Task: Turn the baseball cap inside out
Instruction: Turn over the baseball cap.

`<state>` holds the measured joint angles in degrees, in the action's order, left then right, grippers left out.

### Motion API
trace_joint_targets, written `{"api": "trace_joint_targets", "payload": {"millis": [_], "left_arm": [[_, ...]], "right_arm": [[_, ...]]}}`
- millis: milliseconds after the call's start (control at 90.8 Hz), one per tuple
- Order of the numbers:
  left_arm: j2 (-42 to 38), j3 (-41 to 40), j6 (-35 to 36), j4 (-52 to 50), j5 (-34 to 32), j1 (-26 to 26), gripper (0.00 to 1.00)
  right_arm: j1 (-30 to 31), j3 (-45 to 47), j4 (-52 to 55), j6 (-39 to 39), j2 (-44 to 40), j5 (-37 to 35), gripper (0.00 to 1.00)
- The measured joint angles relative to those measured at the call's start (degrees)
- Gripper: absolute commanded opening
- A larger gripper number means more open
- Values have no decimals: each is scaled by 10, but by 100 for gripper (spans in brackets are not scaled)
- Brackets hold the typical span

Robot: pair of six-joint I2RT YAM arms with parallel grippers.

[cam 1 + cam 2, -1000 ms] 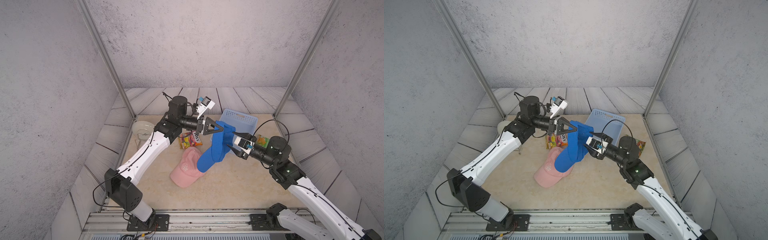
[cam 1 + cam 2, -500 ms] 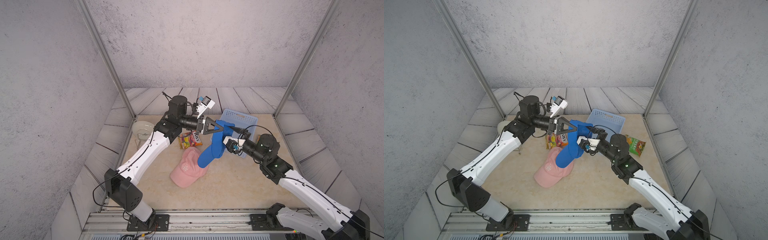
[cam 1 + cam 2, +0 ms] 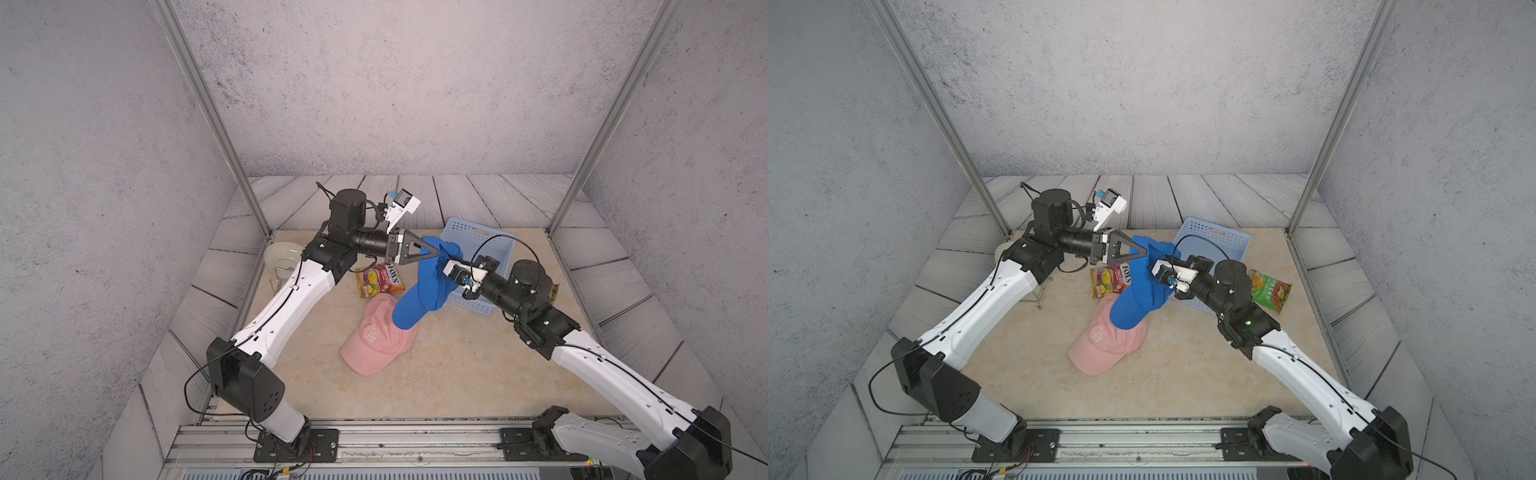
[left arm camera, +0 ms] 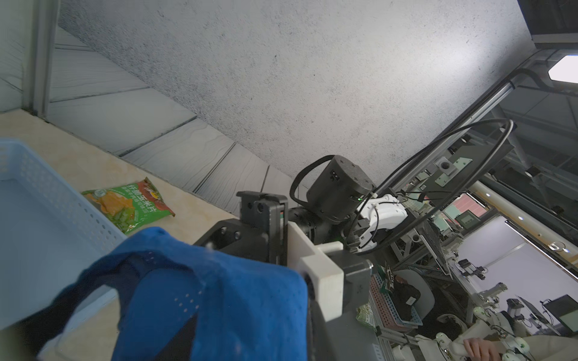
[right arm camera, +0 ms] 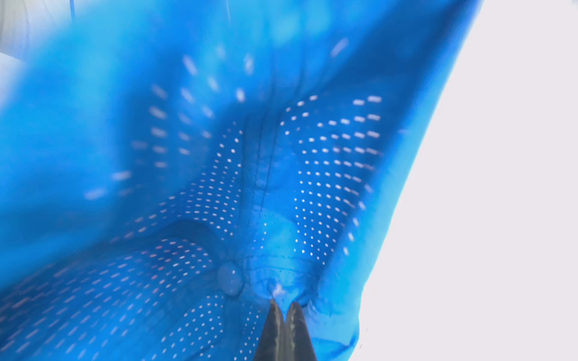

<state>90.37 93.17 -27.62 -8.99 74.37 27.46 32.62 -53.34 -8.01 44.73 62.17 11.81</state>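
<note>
One blue perforated-fabric baseball cap (image 3: 419, 299) hangs mid-air between both grippers, pink cotton cap (image 3: 376, 340) below. Left gripper (image 3: 435, 252) clamped on blue cap's rim; right gripper (image 5: 284, 308) inside crown, pinching lining beside small round crown button (image 5: 230, 279). Fabric probably light, floppy, slippery — best pinched at seam.

Both arms raised, converging mid-workspace; left gripper (image 3: 435, 252) clamped, right gripper (image 5: 285, 308) pinched closed.

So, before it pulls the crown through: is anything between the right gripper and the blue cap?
Nothing visible. The right gripper is inside the blue cap, jaws closed on fabric beside the crown button, while the left gripper holds its edge.
</note>
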Motion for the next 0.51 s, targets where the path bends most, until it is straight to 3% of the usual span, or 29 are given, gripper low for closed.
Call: {"api": "trace_joint_targets", "payload": {"millis": [187,319,506], "left_arm": [[2,-16,31,-25,-27,-74,0],[26,-35,52,-38,-35,-96,4],[91,-41,67,-43,-51,-100,29]], "right_arm": [[0,-64,155,-47,-20,56,0],[2,-101,226,-103,-32,117,0],[-4,-111,264,-213,-33,191,0]]}}
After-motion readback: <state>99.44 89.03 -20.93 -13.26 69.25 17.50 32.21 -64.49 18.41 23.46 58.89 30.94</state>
